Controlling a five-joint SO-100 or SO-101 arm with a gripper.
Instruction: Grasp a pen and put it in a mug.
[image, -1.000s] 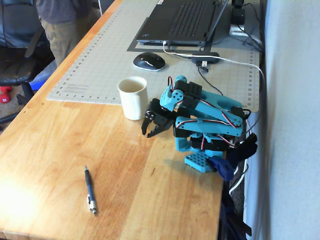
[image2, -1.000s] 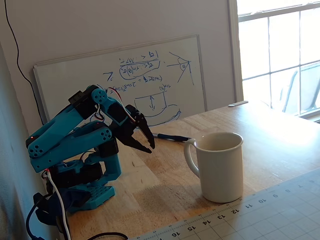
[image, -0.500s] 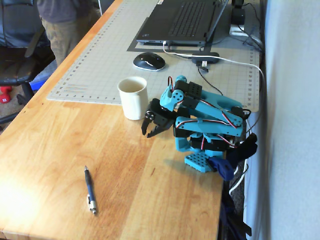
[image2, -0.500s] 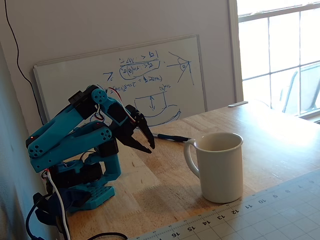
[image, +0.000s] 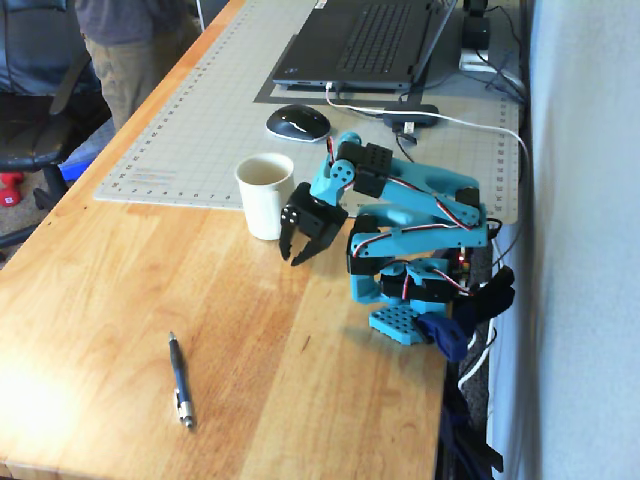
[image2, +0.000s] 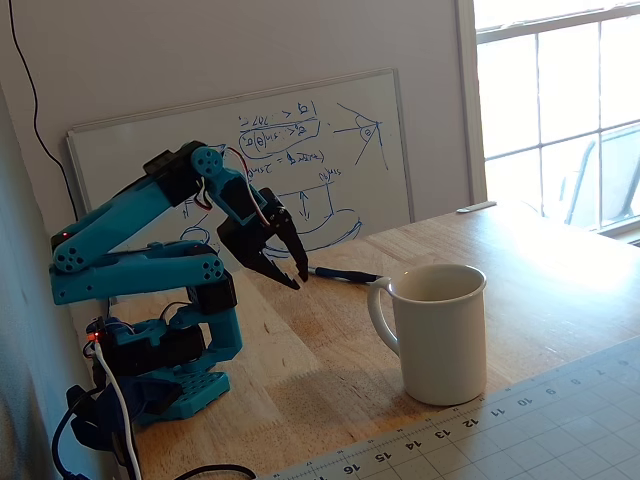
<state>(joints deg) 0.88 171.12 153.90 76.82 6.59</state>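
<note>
Both fixed views show my tool (image: 293, 256) open and empty, its two fingers pointing down just above the desk (image: 120, 290). My tool hangs right beside the mug (image: 265, 195). The pen (image: 180, 379) lies flat on the bare wood, well apart from my tool and near the desk's front edge. Between them the wood is open. A cutting mat (image: 200, 110) lies behind the mug.

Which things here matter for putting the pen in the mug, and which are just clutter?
For the job: pen, mug, gripper.
Lying about: computer mouse, laptop, cutting mat, whiteboard.
</note>
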